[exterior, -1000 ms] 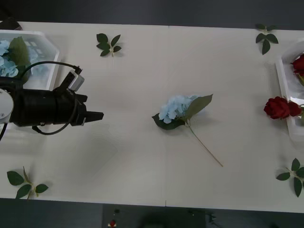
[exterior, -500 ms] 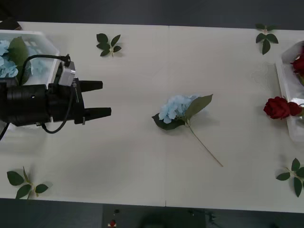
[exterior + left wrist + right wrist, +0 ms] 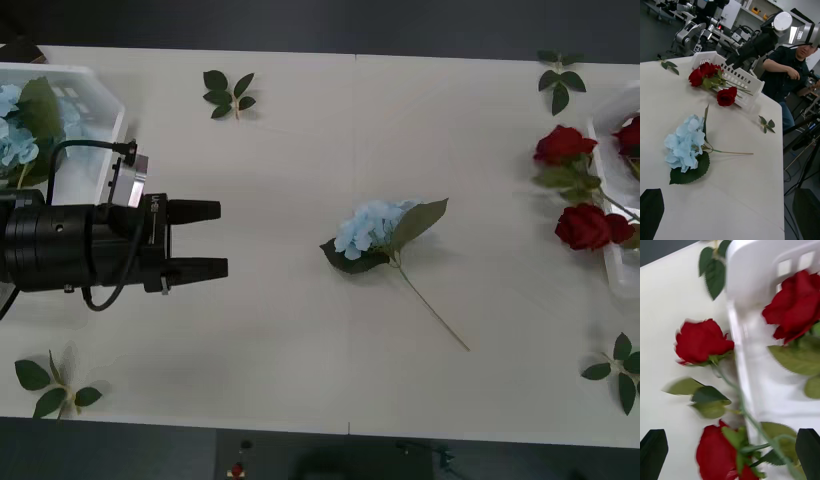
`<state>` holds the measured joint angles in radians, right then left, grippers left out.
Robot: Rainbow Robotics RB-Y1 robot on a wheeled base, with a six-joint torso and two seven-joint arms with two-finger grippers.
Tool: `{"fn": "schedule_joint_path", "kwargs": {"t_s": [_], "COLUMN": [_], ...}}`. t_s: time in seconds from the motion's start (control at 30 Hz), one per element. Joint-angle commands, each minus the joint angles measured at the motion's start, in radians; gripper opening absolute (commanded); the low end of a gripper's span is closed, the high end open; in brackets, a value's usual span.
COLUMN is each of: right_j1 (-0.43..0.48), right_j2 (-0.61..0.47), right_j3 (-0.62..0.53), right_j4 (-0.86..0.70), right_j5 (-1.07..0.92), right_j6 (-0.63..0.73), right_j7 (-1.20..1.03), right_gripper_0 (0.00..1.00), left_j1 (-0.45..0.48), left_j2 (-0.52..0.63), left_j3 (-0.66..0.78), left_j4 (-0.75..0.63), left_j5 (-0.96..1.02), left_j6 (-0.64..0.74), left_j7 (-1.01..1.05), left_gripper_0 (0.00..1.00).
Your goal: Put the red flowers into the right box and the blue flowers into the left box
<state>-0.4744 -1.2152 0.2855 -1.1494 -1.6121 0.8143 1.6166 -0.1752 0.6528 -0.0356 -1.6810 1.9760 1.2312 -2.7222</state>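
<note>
At mid-desk, one blue flower point(image 3: 372, 228) lies loose, well apart from both boxes.
Left tool point(image 3: 207, 240), black fingers spread and empty, points straight at its bloom; the stem trails away toward the near right. Right tool point(image 3: 730, 453), spread too, hovers over red flowers point(image 3: 703, 340) draped across the right box point(image 3: 752, 273) rim.

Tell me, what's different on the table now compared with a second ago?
A second red rose has appeared by the right box, above the rose draped over its rim. The left gripper stayed open and edged toward the blue flower. That flower and the leaf sprigs stayed put.
</note>
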Motion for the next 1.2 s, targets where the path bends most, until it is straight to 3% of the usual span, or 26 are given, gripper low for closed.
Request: {"fn": "schedule_joint_path", "kwargs": {"t_s": [0.03,0.3,0.67,0.83,1.2], "right_j1": [-0.033,-0.032,-0.029,-0.029,-0.016], "right_j2": [-0.012,0.068,0.286,0.332,0.332], "right_j3": [-0.008,-0.008,-0.006,0.024,0.195], "right_j4": [-0.099,-0.259,-0.394,-0.478,-0.552], "right_j5": [-0.037,-0.038,0.069,0.162,0.271], "right_j6": [0.039,0.091,0.236,0.255,0.163], "right_j7": [-0.007,0.186,0.329,0.336,0.344], "right_gripper_0": [1.00,1.00,1.00,1.00,1.00], "left_j1": [-0.070,-0.084,0.042,0.097,0.100], "left_j2": [-0.015,-0.061,-0.111,-0.114,-0.142], "left_j3": [0.011,0.071,0.045,-0.006,-0.010], "left_j4": [-0.045,-0.256,-0.519,-0.553,-0.548], "left_j5": [-0.043,-0.263,-0.462,-0.506,-0.563], "left_j6": [0.021,0.014,-0.067,-0.139,-0.156], "left_j7": [0.017,0.196,0.446,0.446,0.447], "left_gripper_0": [1.00,1.00,1.00,1.00,1.00]}}
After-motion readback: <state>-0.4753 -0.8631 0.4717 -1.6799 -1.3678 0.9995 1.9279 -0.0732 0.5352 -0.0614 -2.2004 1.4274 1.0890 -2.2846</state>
